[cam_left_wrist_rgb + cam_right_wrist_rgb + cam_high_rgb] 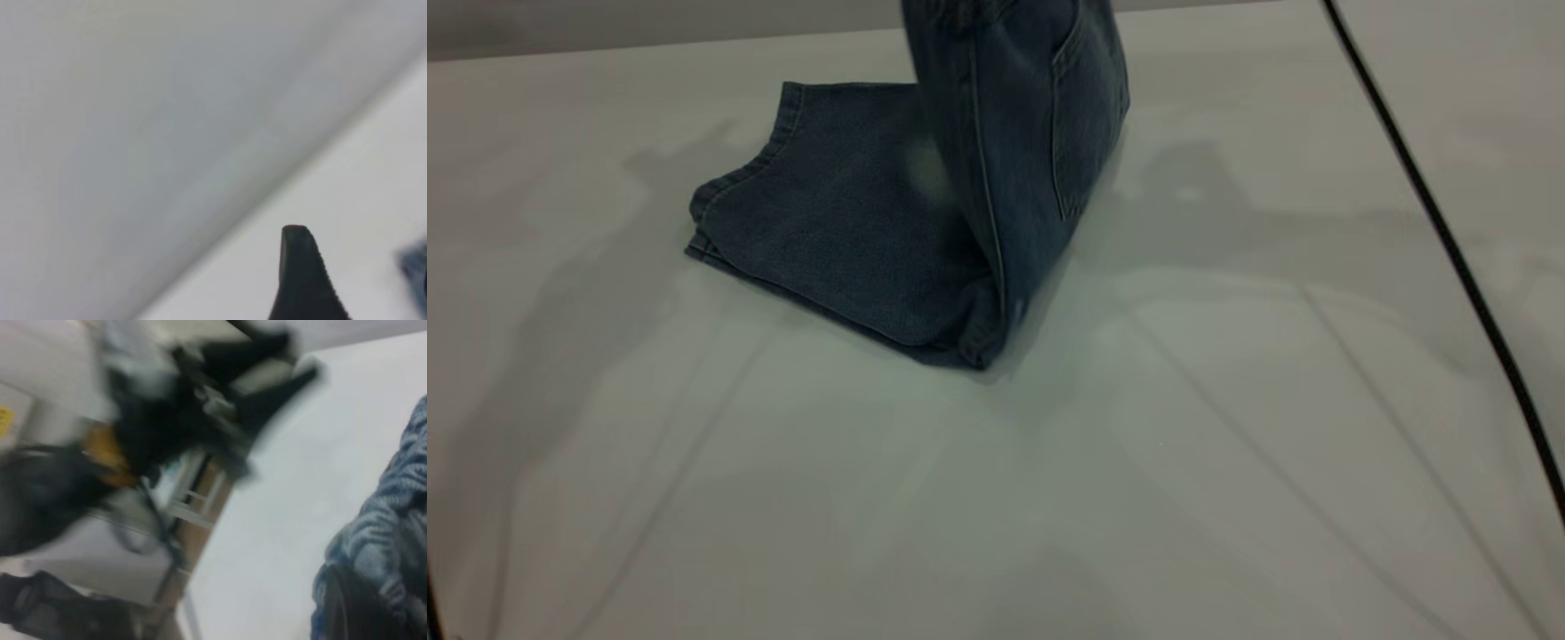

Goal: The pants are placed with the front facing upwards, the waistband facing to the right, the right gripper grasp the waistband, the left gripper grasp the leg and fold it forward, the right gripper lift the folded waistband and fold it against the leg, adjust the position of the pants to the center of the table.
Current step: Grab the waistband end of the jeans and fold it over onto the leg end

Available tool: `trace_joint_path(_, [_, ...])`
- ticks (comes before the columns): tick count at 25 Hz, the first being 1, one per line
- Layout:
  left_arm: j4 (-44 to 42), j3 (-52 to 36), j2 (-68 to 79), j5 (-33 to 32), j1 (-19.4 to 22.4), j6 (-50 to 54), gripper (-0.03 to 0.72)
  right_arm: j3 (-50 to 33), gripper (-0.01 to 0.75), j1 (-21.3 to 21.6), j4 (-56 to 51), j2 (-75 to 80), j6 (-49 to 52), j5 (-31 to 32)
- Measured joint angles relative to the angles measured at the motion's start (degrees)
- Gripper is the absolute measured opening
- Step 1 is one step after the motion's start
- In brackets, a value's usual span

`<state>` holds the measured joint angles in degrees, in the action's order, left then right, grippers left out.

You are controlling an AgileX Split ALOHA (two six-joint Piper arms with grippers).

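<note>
The blue denim pants lie folded lengthwise on the white table, leg hems at the left. Their wide end is lifted upright, back pocket showing, and runs out of the top of the exterior view. In the right wrist view the gathered waistband is bunched against a black finger; my right gripper is shut on it. My left gripper hangs over bare table with one ribbed finger showing and nothing against it. A bit of denim lies beside it.
A black cable crosses the table's right side. The right wrist view shows the left arm, blurred, above the table's far edge, with a frame and clutter beyond. Bare tabletop spreads in front of the pants.
</note>
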<state>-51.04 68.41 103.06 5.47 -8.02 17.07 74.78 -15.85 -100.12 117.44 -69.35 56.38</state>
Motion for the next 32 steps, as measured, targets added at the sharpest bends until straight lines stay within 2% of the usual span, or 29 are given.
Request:
trace_joint_path(7, [-0.10,0.00,-12.53,-1.17,0.45,0.00,0.384,4.89,0.039,-8.50,-0.05,3.85,-3.97,-14.73])
trace_joint_path(9, [-0.11,0.00,-15.51,-2.03,0.45,0.00,0.384,7.43,0.039,-10.38,-0.05,5.95,-3.92,-17.09])
trace_joint_path(18, [-0.16,0.00,-21.75,-4.09,0.45,-0.06,0.384,18.57,0.066,-15.61,0.11,16.06,-2.70,-17.66])
trace_joint_path(21, [-0.03,0.00,-21.75,-4.19,0.45,0.26,0.384,20.19,0.150,-16.87,0.11,17.63,-2.70,-17.61])
trace_joint_path(27, [-0.03,0.00,-22.13,-3.58,0.45,2.81,0.384,20.62,0.478,-17.39,0.11,17.50,-2.11,-18.43])
trace_joint_path(29, [-0.03,0.00,-22.74,-3.45,0.45,2.81,0.384,20.57,0.526,-17.39,0.25,16.96,0.47,-14.81])
trace_joint_path(32, [-0.03,0.00,-24.42,-3.45,0.45,2.81,0.384,20.95,0.531,-19.27,0.58,15.05,5.08,-11.20])
